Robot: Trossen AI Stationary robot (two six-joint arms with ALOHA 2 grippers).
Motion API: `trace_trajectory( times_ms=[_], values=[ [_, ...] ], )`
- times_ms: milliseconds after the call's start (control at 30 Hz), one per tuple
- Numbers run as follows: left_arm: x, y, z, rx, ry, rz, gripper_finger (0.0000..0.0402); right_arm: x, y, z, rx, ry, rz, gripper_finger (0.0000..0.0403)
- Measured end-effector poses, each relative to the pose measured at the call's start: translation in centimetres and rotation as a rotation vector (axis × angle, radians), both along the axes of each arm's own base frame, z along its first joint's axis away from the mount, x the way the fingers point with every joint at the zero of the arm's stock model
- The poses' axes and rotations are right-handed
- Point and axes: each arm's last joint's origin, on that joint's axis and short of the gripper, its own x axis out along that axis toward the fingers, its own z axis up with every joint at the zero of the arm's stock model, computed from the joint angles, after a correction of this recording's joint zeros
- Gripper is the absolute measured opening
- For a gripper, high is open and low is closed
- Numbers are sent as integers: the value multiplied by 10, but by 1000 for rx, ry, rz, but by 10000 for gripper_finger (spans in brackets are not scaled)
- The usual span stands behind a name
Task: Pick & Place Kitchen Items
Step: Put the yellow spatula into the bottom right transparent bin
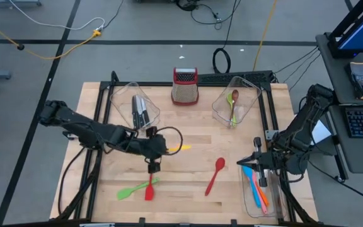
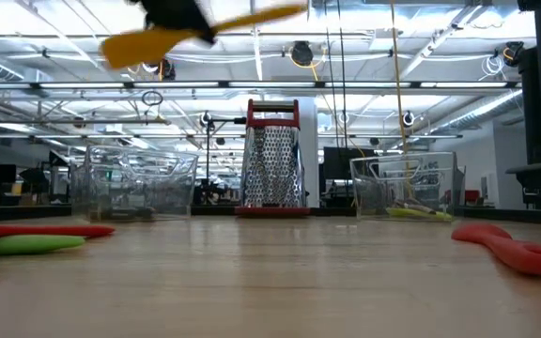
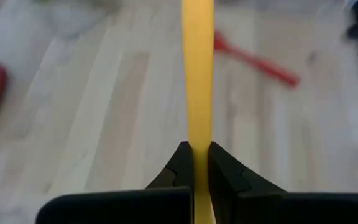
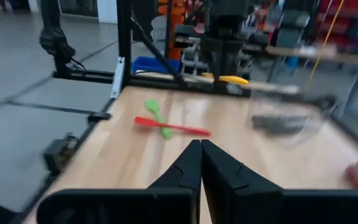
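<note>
tabletop (image 1: 106, 208) of pale wood seen from above, with two dark arms. the left tool (image 1: 167, 147), at the centre of the frame, is clamped narrow on a yellow spatula (image 1: 180, 147); the low view shows the spatula high in the upper left of the frame, lifted clear of the wood. the left wrist view shows its fingers (image 3: 180, 163) pinching the yellow handle between them. the right tool (image 1: 252, 161), fully closed and holding nothing, hangs at the right of the frame beside a clear bin (image 1: 247, 199).

sorting looks partly done. that lower right bin holds blue and orange spatulas (image 1: 258, 188). a bin at upper left (image 1: 122, 92) holds black-handled knives (image 1: 140, 111). a bin at upper right (image 1: 252, 88) holds green and brown spoons (image 1: 234, 104). a box grater (image 1: 185, 86) stands between the two upper bins.

left loose on the wood: a green spatula (image 1: 131, 190) and a red utensil (image 1: 149, 189) crossing each other at lower centre, and a red spoon (image 1: 215, 174) to their right. judging by this, three items plus the held spatula remain to be placed.
</note>
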Motion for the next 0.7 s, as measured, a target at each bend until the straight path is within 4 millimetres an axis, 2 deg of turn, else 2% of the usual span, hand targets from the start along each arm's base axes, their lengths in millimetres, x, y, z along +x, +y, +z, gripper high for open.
trace_trajectory(
  times_ms=[100,267,500,700],
  values=[
    [13,0,15,-86,-107,-10,9,8,3,4,-123,-46,17,3],
    [22,8,24,-273,-192,44,9,30,8,3,-368,-99,-3,12],
    [27,22,21,-514,-147,218,9,64,12,-12,-666,-84,-83,50],
    [34,29,9,-656,-76,327,9,88,11,-27,-792,-58,-144,102]
  ],
)
